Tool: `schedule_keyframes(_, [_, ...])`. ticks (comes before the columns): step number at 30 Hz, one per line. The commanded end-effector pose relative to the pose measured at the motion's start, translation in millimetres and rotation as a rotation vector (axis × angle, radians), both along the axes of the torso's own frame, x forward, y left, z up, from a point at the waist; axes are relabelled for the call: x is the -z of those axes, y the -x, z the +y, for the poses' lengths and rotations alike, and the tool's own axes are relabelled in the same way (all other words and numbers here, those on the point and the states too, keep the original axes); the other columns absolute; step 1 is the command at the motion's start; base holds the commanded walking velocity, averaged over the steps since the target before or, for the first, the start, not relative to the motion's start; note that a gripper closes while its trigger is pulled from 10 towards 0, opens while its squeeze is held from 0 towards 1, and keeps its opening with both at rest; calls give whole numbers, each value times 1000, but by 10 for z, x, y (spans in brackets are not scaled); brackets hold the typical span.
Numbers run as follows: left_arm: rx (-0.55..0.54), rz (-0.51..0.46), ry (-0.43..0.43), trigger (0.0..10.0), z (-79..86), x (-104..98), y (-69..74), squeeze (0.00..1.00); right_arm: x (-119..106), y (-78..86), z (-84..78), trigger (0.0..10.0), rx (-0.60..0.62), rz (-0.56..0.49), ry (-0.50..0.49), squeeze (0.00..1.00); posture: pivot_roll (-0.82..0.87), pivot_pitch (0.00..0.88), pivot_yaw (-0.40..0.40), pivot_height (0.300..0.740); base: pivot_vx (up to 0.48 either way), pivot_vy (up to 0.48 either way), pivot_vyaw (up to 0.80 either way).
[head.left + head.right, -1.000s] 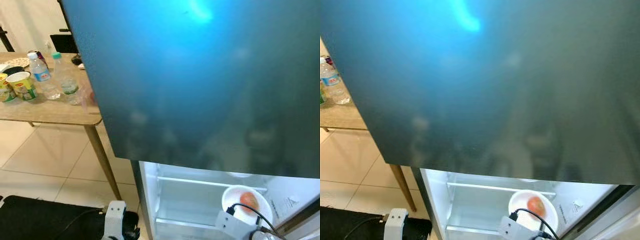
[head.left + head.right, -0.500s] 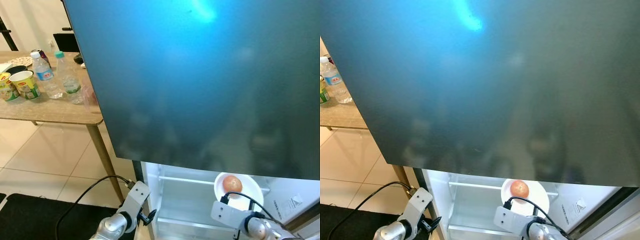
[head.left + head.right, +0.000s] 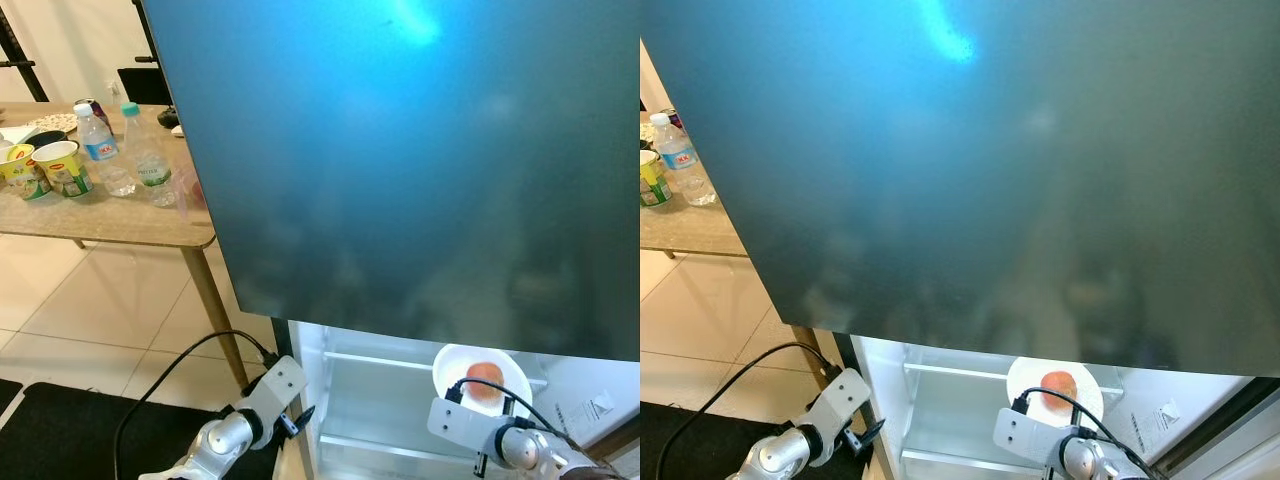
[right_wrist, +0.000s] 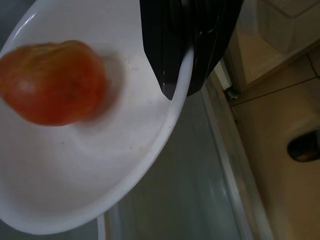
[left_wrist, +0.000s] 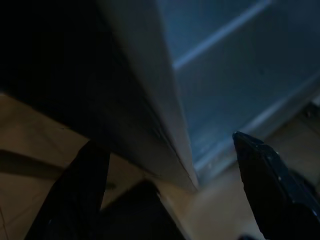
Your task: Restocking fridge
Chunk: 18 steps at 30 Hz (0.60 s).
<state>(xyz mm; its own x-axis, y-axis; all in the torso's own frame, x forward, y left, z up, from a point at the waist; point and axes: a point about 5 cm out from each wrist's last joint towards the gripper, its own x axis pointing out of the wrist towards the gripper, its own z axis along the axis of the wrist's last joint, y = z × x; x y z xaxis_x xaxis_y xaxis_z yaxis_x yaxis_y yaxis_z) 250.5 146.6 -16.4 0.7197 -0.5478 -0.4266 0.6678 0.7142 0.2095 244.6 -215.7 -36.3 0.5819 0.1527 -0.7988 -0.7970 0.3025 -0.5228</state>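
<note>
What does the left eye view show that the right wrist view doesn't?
Left eye view: the wooden table with water bottles and cups, the dark fridge door, and the left tool by the fridge's edge.

Right wrist view: the right tool shut on the plate's rim.

Both: the white plate carrying a tomato, at the open fridge.

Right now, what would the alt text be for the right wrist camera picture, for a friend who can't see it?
The right gripper is shut on the rim of a white bowl holding one reddish-orange fruit, slightly blurred. Beyond the bowl are a pale fridge shelf and beige floor.
</note>
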Motion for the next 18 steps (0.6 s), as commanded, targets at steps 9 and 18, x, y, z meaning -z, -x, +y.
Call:
schedule_keyframes(9, [98, 45, 199, 10000, -298, 10, 147, 0, -85, -101, 42, 10000, -59, -13, -9, 0, -83, 0, -2, 686, 0, 0, 0])
schedule_keyframes(18, [-90, 195, 229, 10000, 16, 217, 327, 0, -79, -86, 39, 10000, -63, -6, -14, 0, -88, 1, 17, 686, 0, 0, 0])
